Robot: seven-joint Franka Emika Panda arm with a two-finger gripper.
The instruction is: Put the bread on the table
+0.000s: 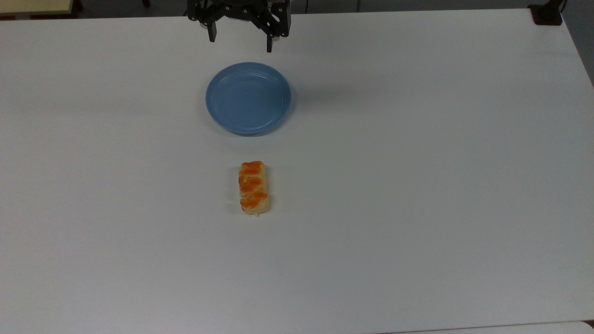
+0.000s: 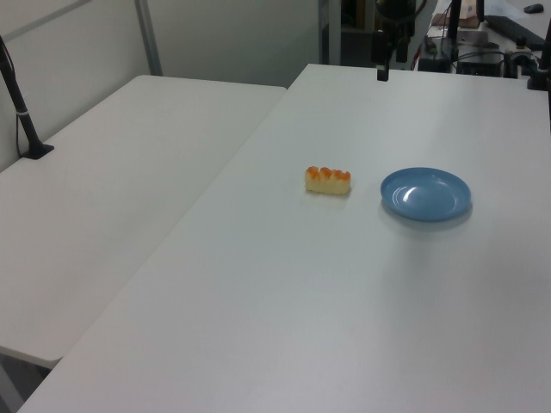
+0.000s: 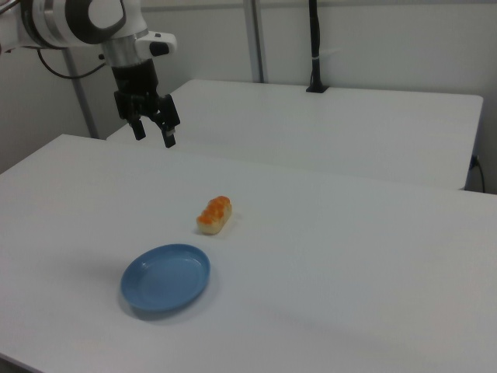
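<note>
Jaws (image 1: 240, 41) spread wide, nothing between them, hanging high over the far edge of the surface (image 1: 441, 185) in the top view, and well clear of everything in the right view (image 3: 153, 134). Next out is the blue plate (image 1: 248, 98), bare, sitting between the jaws and the bread. The bread (image 1: 253, 187) lies flat on the white surface, glazed side up, near the middle, apart from the plate rim and well in from every edge; same picture in the left view (image 2: 328, 180) and the right view (image 3: 214, 214). By my read the bread has not been placed, so the risk is mostly in the next motion: if the arm drops or sweeps back low toward the middle, an open finger could clip the plate rim or nudge the bread, and it looks light enough to skid or tip onto its side. It has a flat base, so I'd expect no rolling if left alone.
</note>
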